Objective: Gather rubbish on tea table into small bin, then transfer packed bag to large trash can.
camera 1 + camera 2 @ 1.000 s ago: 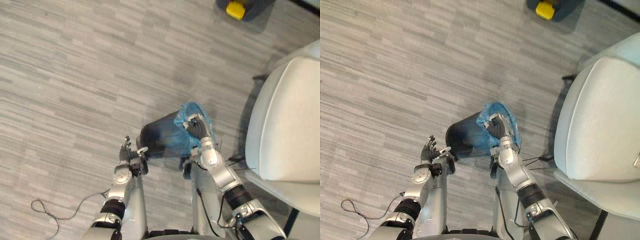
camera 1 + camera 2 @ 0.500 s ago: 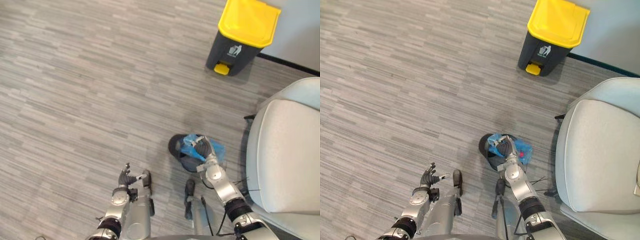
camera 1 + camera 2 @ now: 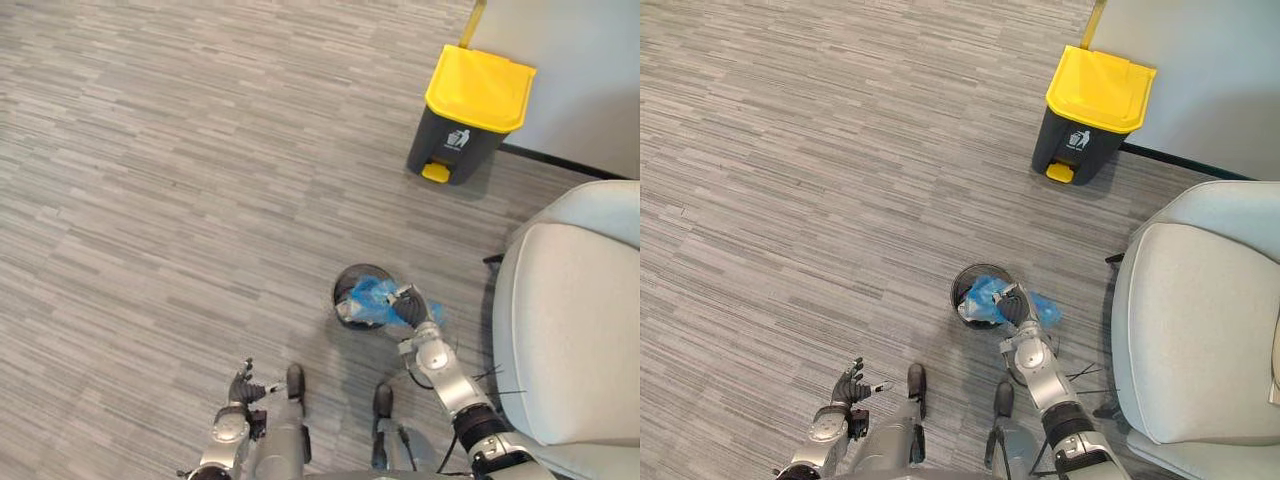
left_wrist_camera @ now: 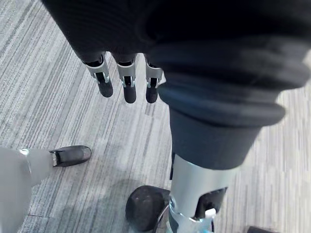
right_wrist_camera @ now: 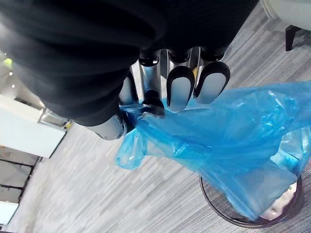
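Note:
The small dark round bin [image 3: 354,298] stands on the floor in front of me, its mouth facing up. A blue plastic bag [image 5: 228,145] stretches from inside the bin's rim [image 5: 252,222] up to my right hand [image 3: 411,308], whose fingers are curled round the bag's bunched top. The bag [image 3: 985,298] shows over the bin's right side. The large trash can [image 3: 470,118], dark grey with a shut yellow lid and a yellow pedal, stands farther off by the wall. My left hand [image 3: 243,385] hangs low at my left, fingers [image 4: 129,85] relaxed and holding nothing.
A pale grey armchair [image 3: 575,330] fills the right side, close to the bin and my right arm. Grey striped flooring [image 3: 180,180] spreads to the left and between the small bin and the large can. A pale wall [image 3: 1200,70] rises behind the can.
The whole picture has shifted and the large can has come fully into view. The small bin showed tilted, side on; now I look down into its mouth. My right hand keeps hold of the bag.

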Controlling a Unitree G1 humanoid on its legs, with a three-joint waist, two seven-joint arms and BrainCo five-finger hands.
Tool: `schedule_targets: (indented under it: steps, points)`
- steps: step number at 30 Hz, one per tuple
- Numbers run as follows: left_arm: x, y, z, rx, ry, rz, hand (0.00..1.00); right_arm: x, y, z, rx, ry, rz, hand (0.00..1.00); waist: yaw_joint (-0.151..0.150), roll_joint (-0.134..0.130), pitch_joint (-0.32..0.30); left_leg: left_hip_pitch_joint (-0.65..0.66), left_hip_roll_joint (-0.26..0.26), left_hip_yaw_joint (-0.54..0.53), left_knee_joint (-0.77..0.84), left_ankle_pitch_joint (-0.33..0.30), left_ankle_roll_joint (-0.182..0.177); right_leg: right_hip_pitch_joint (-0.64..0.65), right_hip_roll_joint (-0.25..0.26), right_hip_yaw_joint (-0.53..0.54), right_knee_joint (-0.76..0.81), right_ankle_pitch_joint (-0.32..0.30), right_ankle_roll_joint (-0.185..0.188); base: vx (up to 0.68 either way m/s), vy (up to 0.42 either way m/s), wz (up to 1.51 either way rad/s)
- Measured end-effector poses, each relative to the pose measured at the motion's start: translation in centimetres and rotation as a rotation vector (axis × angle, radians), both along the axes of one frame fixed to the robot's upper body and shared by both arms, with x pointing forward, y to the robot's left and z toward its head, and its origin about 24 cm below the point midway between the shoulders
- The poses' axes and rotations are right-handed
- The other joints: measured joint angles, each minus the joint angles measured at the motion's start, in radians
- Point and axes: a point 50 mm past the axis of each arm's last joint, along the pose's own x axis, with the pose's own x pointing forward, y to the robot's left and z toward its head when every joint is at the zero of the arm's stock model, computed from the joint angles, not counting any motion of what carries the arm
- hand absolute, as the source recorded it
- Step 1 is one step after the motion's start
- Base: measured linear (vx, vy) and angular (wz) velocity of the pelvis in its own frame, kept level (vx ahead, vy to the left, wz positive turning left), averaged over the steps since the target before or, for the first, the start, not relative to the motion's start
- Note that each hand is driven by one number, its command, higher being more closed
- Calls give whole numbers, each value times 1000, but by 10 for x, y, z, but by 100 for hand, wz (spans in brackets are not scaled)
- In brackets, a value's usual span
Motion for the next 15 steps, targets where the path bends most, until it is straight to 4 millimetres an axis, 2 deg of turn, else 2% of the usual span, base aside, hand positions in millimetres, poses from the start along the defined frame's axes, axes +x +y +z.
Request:
schedule_targets:
  steps: [2,4,6,8,10,11,12,13,14,15]
  points:
    - [-3,0,-1,1,7,-1,0,-1,1,3,43,-12,-7,100,1,-1,-4,10,1,18,1,-4,5,4,1,19,-3,5,1,30,22,-31]
    - [-3,0,-1,3,9,-4,0,-2,4,14,140,-59,-18,100,1,-3,-3,12,1,43,4,-6,12,-7,2,48,-5,24,-4,23,29,-38]
    - [-1,1,0,2,0,-7,0,2,10,32,225,-137,-18,100,5,-13,2,-13,2,82,51,-19,36,-38,8,94,-2,48,-6,4,22,-61]
    - [4,2,4,-4,-26,-10,0,7,26,65,351,-283,24,100,6,-22,1,-88,13,133,171,-82,48,-97,2,154,7,75,1,-37,23,-85]
    - [8,1,8,-12,-53,-3,0,6,30,86,415,-377,60,100,1,-19,1,-138,40,135,273,-131,78,-138,14,180,35,105,18,-85,21,-82]
    - [11,0,9,-19,-68,6,0,5,30,96,445,-417,66,100,1,-7,6,-142,67,149,284,-150,89,-184,19,141,229,-13,-8,-157,-16,-60]
    - [13,2,12,-13,-79,2,0,3,30,99,462,-434,67,100,-3,-8,7,-138,70,141,293,-152,86,-205,16,115,370,-91,-30,-142,-83,1]
    - [15,3,14,-10,-98,0,0,-2,26,105,493,-471,60,100,-2,-12,8,-137,66,107,317,-159,82,-199,9,95,563,-187,-22,-125,-90,58]
    - [14,5,16,-1,-107,-6,0,-6,26,111,507,-511,72,100,-1,-20,5,-136,56,79,332,-158,81,-171,5,98,655,-237,5,-83,-117,65]
    - [13,5,17,-2,-114,-5,0,-6,26,115,517,-530,77,100,0,-26,5,-137,49,72,341,-157,81,-156,0,101,683,-260,12,-124,-145,57]
